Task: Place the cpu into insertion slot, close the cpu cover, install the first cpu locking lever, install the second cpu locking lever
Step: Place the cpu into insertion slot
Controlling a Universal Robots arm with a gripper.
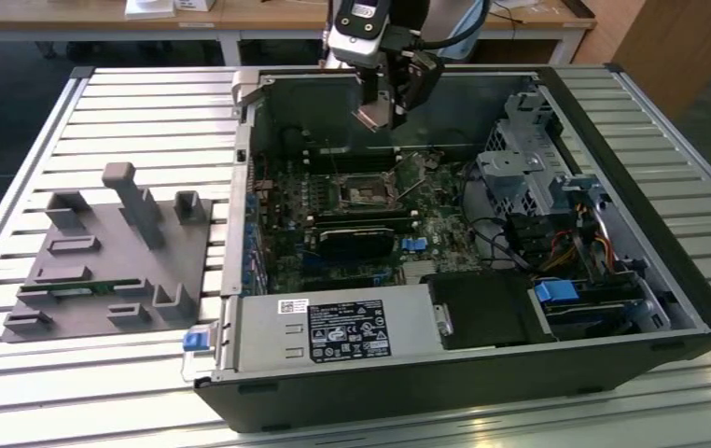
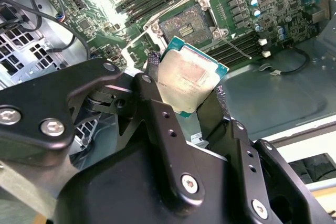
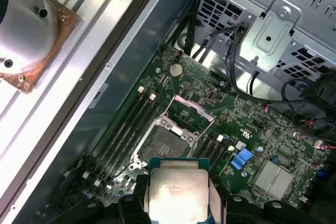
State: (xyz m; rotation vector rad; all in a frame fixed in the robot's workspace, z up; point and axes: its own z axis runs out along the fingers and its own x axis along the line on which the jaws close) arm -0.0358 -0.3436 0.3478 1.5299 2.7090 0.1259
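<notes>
The claw hangs over the open computer box. Its two black fingers pinch the chip by two sides. The chip is up in the air and tilted, with its shiny grey top showing in both wrist views. It does not touch the board. Below it, in the middle of the green board, sits the square socket. The socket is open, and its thin metal cover stands tipped up beside it. The box rests on a striped metal table, near a grey holder on the exterior view's left.
</notes>
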